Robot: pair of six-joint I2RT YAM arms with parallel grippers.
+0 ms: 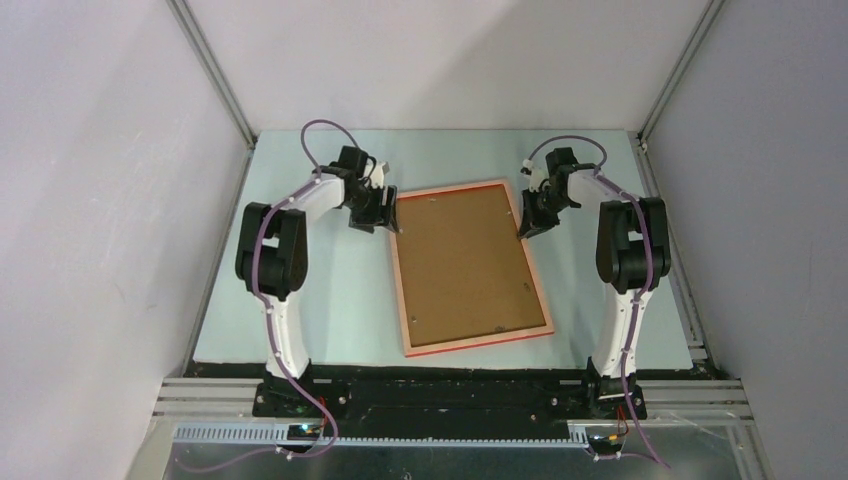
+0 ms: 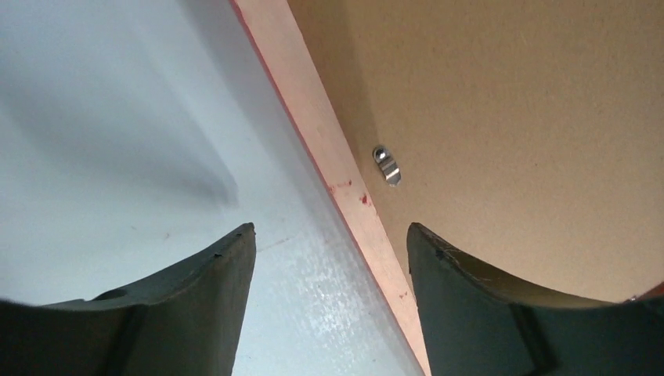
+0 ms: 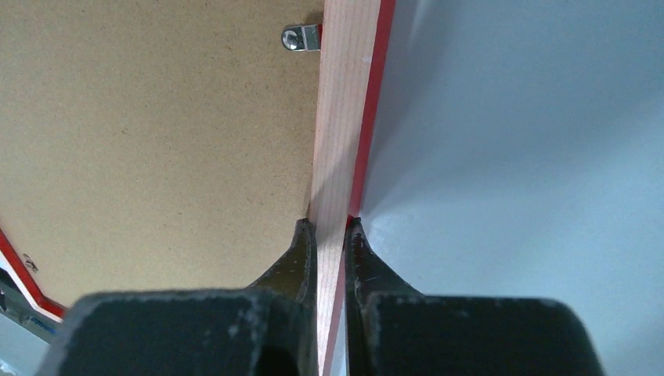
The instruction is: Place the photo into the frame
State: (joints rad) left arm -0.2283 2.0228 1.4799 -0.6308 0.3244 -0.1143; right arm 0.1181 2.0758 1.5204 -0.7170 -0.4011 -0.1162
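While the frame [image 1: 478, 342] lies back-up on the worktop [image 1: 330, 300], with its pale wood rails facing up and the brown backing board [image 1: 465, 265] filling it, both of your hands sit at its far end. Your left hand [image 1: 378, 212] is at the far-left corner. Your right hand [image 1: 530, 222] is on the right rail, just short of the far-right corner.

From the left wrist camera, you can see the 2 fingers [image 2: 196, 305] spread wide and gripping nothing. They straddle the left rail, one over bare worktop and the other over the backing board. I cannot tell whether either tip touches down. A small metal clip [image 2: 386, 164] sits on the board just beside the rail, ahead of the gap.

From the right wrist camera, the 2 fingers are drawn almost together and pinch the right rail between them. One tip is on the inner side by the board, the other against the red outer edge. Another clip [image 3: 301, 37] sits farther along that rail.

Both arms reach forward from their bases with elbows raised and wrists bent down, each hand angled inward toward the frame.
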